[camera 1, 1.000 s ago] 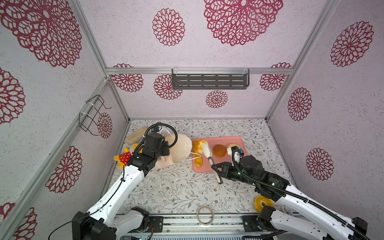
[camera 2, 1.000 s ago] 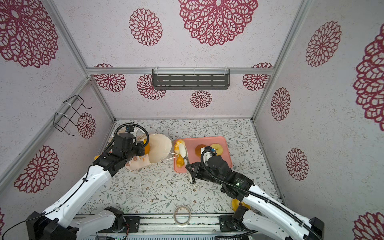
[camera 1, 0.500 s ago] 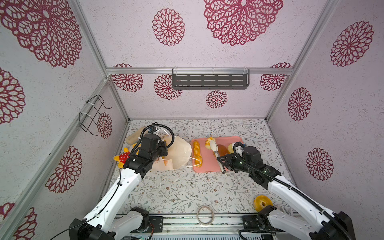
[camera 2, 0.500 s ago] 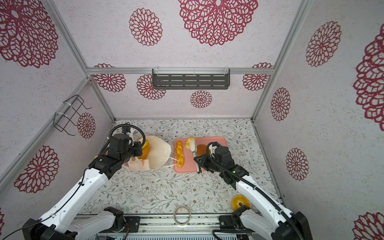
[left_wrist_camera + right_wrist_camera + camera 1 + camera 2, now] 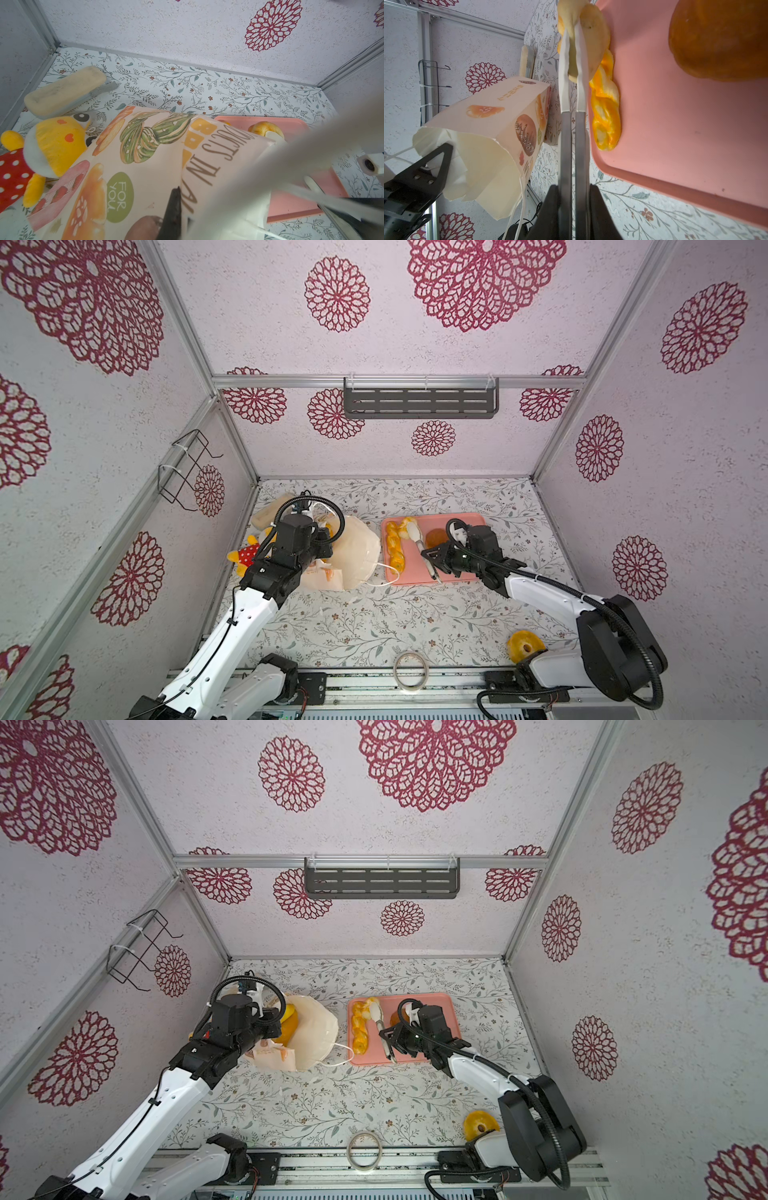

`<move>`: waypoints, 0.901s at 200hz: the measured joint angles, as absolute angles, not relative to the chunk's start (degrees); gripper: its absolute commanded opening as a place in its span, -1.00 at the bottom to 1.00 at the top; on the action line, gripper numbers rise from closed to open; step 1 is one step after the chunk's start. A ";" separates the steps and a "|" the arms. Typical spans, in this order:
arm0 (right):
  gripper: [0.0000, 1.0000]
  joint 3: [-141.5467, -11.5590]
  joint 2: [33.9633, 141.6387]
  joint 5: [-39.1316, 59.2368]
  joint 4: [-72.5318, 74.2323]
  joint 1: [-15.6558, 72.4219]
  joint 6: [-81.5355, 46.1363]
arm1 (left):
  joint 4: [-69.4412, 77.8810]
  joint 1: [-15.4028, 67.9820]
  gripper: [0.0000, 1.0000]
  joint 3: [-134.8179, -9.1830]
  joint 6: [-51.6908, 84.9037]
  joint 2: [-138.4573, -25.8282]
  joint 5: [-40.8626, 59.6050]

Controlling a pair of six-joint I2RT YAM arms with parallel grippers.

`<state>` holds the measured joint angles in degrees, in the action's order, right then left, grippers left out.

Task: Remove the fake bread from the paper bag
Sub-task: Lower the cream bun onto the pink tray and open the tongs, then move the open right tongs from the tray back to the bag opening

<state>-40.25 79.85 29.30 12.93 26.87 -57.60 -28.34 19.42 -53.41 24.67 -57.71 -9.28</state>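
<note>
The paper bag (image 5: pixel 359 551) is on the left half of the table (image 5: pixel 374 622), tipped onto its side between the plush toy (image 5: pixel 246 558) at the left edge and the pink tray (image 5: pixel 432 519), with its open mouth towards the tray and a white cord handle trailing to the tray's front left corner. The left gripper (image 5: pixel 444 151) is clamped tight on the rim of that mouth; the left wrist view shows one black finger pressed to the outside of the paper. Whether the bag rests on the table or is lifted off it cannot be told. A yellow-orange shape shows at the bag just beside the left wrist in a top view, but what it is cannot be told. The right gripper (image 5: pixel 426 554) holds a pair of white-tipped tongs closed on a small round bun over the back left corner of the tray. Just beside the small bun, a braided stick (image 5: pixel 394 547) lies along the tray's left edge, and a brown bun (image 5: pixel 435 537) sits on the tray near its back edge. A ring bread (image 5: pixel 524 645) lies at the front right corner of the table, beside the base of the right arm. A beige block (image 5: pixel 64 91) lies in the back left corner of the table, behind the plush toy
</note>
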 measured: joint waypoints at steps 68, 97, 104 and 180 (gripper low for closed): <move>-0.44 -37.67 81.62 30.24 15.31 25.10 -57.60 | -28.38 19.20 -1.00 -52.42 24.03 -56.64 -8.84; -0.15 -37.23 80.47 29.89 12.58 24.64 -57.32 | -28.34 19.16 -1.00 -52.27 24.05 -56.64 -8.47; -0.11 -37.23 79.92 29.74 11.77 24.60 -57.14 | -28.25 19.16 -1.00 -52.21 24.05 -56.64 -8.40; 0.01 -38.04 72.90 26.94 1.13 24.49 -55.05 | -28.21 19.16 -1.00 -52.10 24.05 -56.64 -8.14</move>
<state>-38.04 72.90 26.94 1.13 24.49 -55.05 -28.21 19.16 -52.10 24.05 -56.64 -8.14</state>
